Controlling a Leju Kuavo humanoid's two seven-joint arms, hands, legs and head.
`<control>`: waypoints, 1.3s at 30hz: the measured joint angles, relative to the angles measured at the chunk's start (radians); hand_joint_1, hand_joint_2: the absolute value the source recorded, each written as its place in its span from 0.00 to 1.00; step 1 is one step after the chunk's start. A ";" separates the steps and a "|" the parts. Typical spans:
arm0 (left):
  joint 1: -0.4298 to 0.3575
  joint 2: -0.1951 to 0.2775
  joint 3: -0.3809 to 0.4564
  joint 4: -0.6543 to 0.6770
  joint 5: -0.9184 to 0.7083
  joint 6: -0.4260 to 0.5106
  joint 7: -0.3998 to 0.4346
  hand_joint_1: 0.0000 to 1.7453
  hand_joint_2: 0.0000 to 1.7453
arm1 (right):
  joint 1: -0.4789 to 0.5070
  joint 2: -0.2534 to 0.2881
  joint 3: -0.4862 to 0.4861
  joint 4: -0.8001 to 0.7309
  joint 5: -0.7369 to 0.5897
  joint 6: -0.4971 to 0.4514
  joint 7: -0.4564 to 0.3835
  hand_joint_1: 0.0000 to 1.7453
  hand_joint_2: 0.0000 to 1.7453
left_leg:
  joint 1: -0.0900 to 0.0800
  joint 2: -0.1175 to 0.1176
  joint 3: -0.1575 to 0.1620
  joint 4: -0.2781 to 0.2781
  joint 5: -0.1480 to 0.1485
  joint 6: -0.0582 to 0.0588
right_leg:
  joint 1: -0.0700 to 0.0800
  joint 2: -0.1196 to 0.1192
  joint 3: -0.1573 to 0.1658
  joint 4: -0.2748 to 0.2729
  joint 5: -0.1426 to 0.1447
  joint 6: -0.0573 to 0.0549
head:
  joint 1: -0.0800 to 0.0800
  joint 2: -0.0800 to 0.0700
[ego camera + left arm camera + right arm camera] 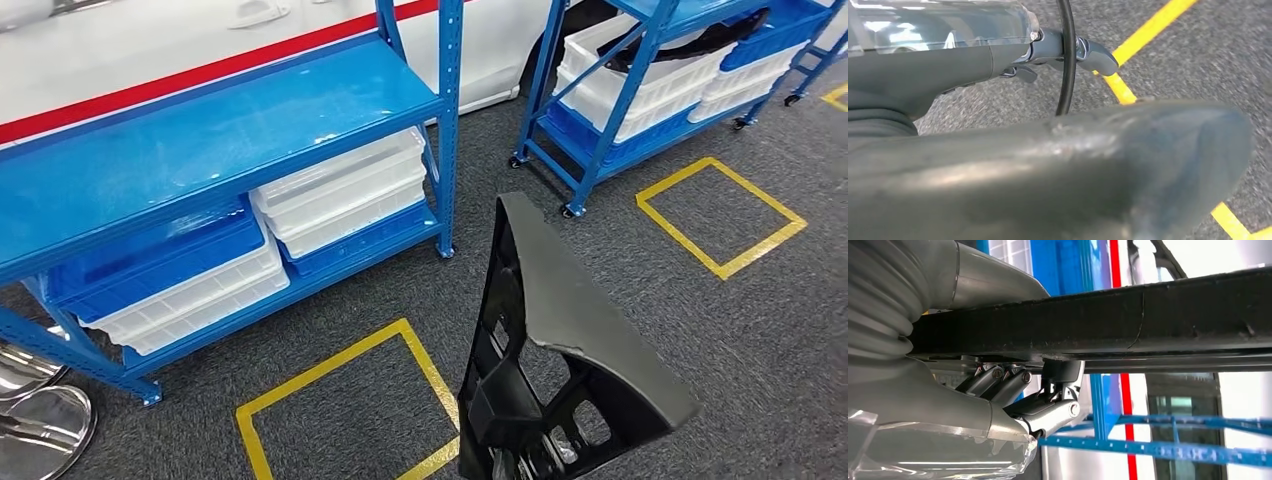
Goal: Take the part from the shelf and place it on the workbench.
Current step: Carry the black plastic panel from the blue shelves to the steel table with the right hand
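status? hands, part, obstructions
Right hand grips the black part, held upright over the floor. Left hand by a black cable, grip unclear. Blue shelf ahead; no workbench seen.

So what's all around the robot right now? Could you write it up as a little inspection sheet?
Surface: grey carpet floor with yellow taped squares.
Job's things: black plastic part, upright in front of the robot, off the shelf.
Clutter: white bins and a blue bin on the blue shelf; shiny metal base.
Hands: right hand grips the part; left hand holds nothing visible.
Cables: black cable by the left hand.
Surroundings: second blue rack; white vehicle with red stripe.
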 joint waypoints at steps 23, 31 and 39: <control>-0.005 -0.004 0.009 0.000 -0.019 0.004 0.011 0.00 0.00 | 0.026 0.023 -0.041 -0.001 -0.028 0.096 -0.034 1.00 1.00 | -0.019 0.096 0.052 -0.122 0.016 0.009 | 0.015 -0.109 0.024 -0.029 -0.006 -0.007 | 0.000 0.000; 0.007 -0.003 0.010 0.000 -0.024 -0.001 0.012 0.00 0.00 | 0.048 0.033 -0.057 0.000 -0.019 0.090 -0.034 1.00 1.00 | 0.011 -0.011 0.023 -0.045 0.017 -0.015 | 0.007 0.003 0.012 -0.013 0.001 -0.005 | 0.000 0.000; 0.013 -0.002 0.008 0.000 -0.047 -0.003 0.012 0.00 0.00 | 0.086 0.044 -0.080 0.001 0.014 0.086 -0.034 1.00 1.00 | 0.010 -0.003 0.062 -0.166 0.061 0.032 | 0.002 -0.007 -0.051 0.067 -0.037 0.044 | 0.001 0.000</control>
